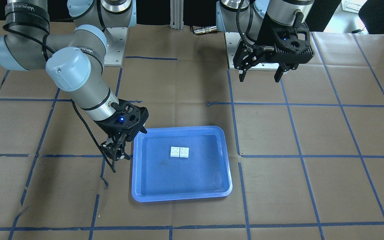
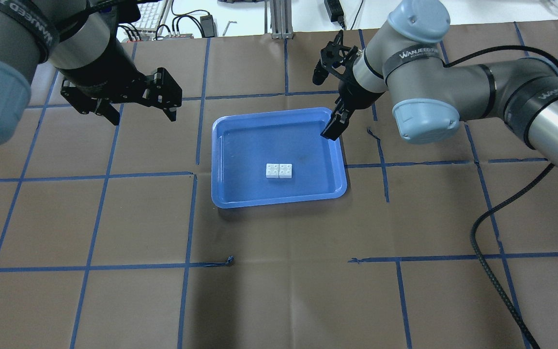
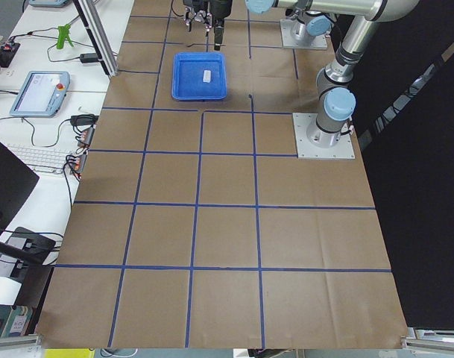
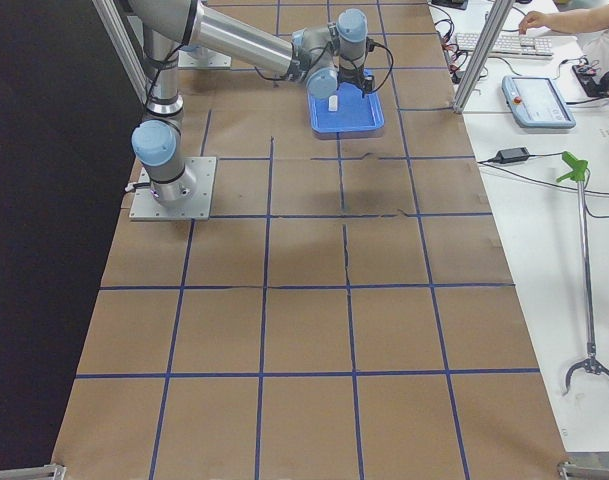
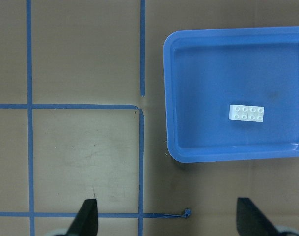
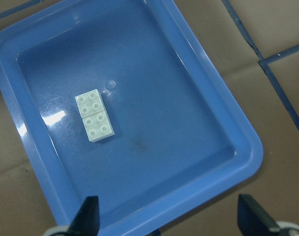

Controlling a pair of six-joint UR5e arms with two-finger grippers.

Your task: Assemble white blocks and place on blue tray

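The two white blocks (image 2: 279, 170) sit joined side by side, studs up, near the middle of the blue tray (image 2: 279, 202). They also show in the front view (image 1: 179, 152), the left wrist view (image 5: 246, 113) and the right wrist view (image 6: 94, 115). My right gripper (image 2: 323, 106) is open and empty, hovering at the tray's right edge, apart from the blocks. My left gripper (image 2: 143, 118) is open and empty, raised over the table well to the left of the tray.
The table is covered in brown paper with a grid of blue tape lines (image 2: 192, 218). The arms' base plates (image 1: 245, 53) stand at the robot's side. A black cable (image 2: 497, 213) hangs from the right arm over the table.
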